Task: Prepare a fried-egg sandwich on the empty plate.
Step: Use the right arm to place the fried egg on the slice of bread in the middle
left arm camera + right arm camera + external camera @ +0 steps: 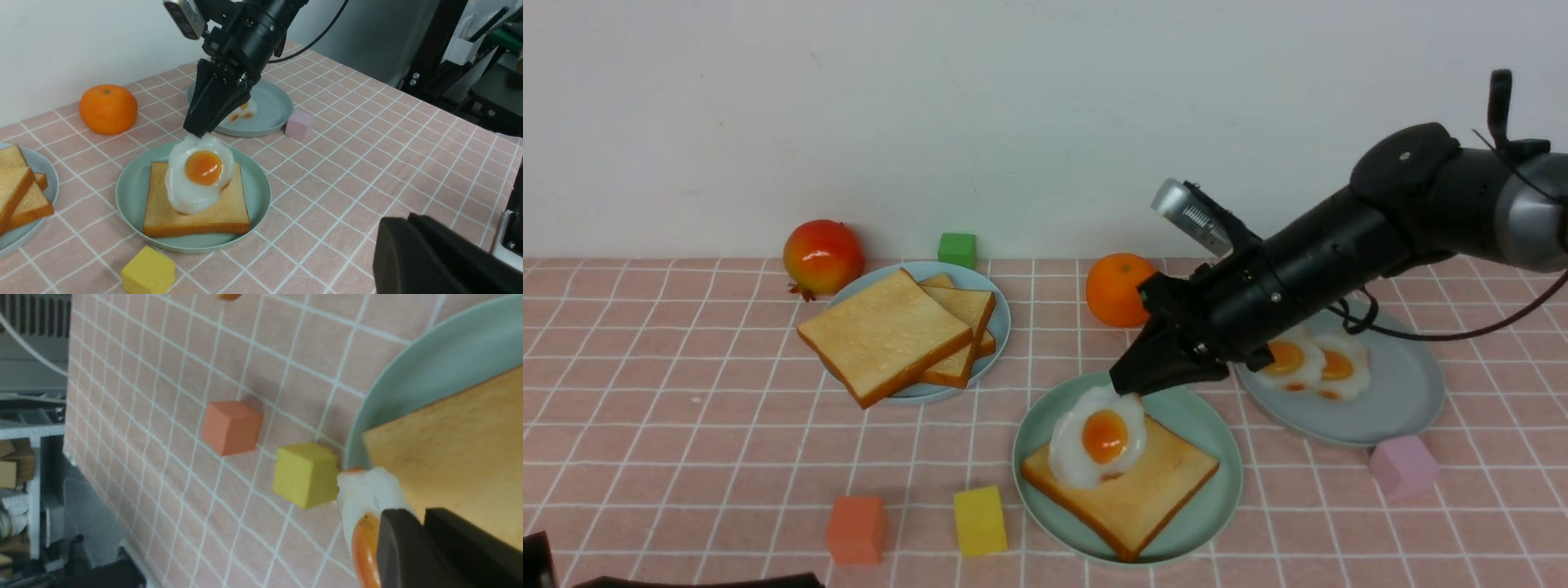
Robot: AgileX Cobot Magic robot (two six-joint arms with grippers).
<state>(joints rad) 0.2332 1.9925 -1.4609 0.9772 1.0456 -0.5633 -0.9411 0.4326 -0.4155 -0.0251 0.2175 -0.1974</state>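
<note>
Mint-green plate (pixel 1207 420): one toast slice (pixel 1156 490) lying flat in it.
Fried egg (pixel 1098 437): tilted over that toast – its far edge is pinched by the right gripper (pixel 1129 385).
Pale-blue plate (pixel 1001 325): stacked toast (pixel 886 336).
Grey-blue dish (pixel 1398 400): two eggs (pixel 1331 367), partly behind the right arm.
Left gripper (pixel 402 223): fingers pressed together, empty.
Yellow cube (pixel 980 520): just beside the mint-green plate.

No text, label, brand, number or sign can be read in any of the views. The only candidate is the silver camera housing (pixel 1188 214) mounted on the wrist of the right arm. Its face carries a fine pattern of pale marks, but they are too small and blurred to tell whether any of them is lettering.
</note>
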